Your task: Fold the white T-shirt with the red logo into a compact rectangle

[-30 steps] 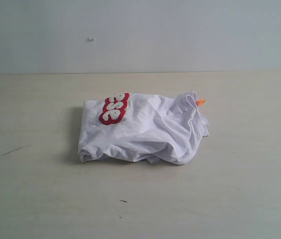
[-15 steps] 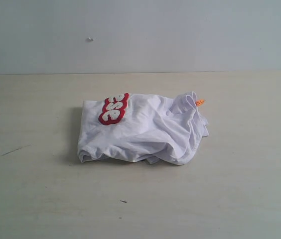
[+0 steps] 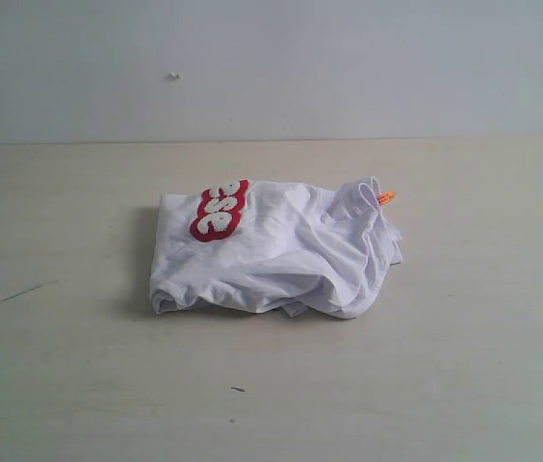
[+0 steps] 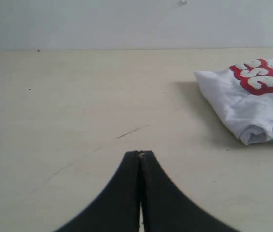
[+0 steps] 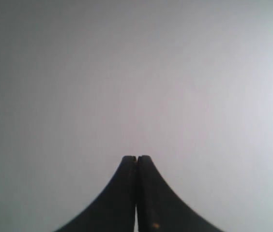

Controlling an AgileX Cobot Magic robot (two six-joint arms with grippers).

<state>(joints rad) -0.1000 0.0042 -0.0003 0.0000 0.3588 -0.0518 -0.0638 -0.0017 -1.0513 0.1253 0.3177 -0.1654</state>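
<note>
The white T-shirt [image 3: 276,250] lies bundled in a rough, wrinkled rectangle in the middle of the table, orange neck tag [image 3: 386,197] at its far right corner. Part of the red logo [image 3: 219,210] shows on its top left. In the left wrist view the T-shirt [image 4: 250,104] and the logo [image 4: 257,77] lie well away from my left gripper [image 4: 140,153], which is shut on nothing above bare table. My right gripper [image 5: 136,157] is shut on nothing and faces only a plain grey wall. Neither gripper shows in the exterior view.
The pale wooden table [image 3: 79,366] has a dark scratch [image 3: 29,289] at the left and a small dark speck [image 3: 239,389] in front of the shirt. A grey wall [image 3: 271,67] stands behind the table.
</note>
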